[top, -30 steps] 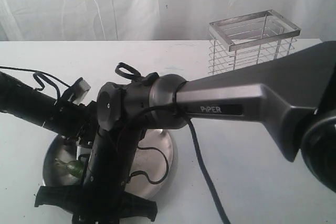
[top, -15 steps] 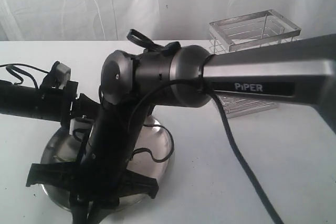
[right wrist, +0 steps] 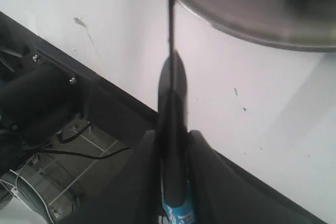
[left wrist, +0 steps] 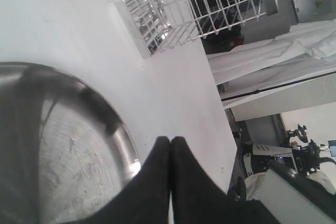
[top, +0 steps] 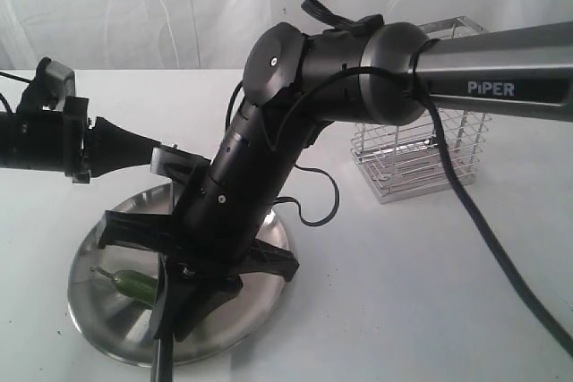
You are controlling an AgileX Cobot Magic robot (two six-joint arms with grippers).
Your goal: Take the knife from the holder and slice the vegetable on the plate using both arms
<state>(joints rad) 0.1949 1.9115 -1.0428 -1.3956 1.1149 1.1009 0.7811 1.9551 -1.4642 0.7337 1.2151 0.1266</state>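
Knife (right wrist: 171, 93), clamped by its handle in the right gripper (right wrist: 173, 136), slants across the near rim of the steel plate (top: 89, 328), with the wire holder (top: 421, 158) standing well apart behind, the left gripper (left wrist: 170, 141) closed and empty above the far rim, and the green chili (top: 134, 285) lying on the plate.

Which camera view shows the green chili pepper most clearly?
The exterior view: the green chili pepper lies in plain sight on the plate. Both wrist views show only part of the plate, not the pepper.
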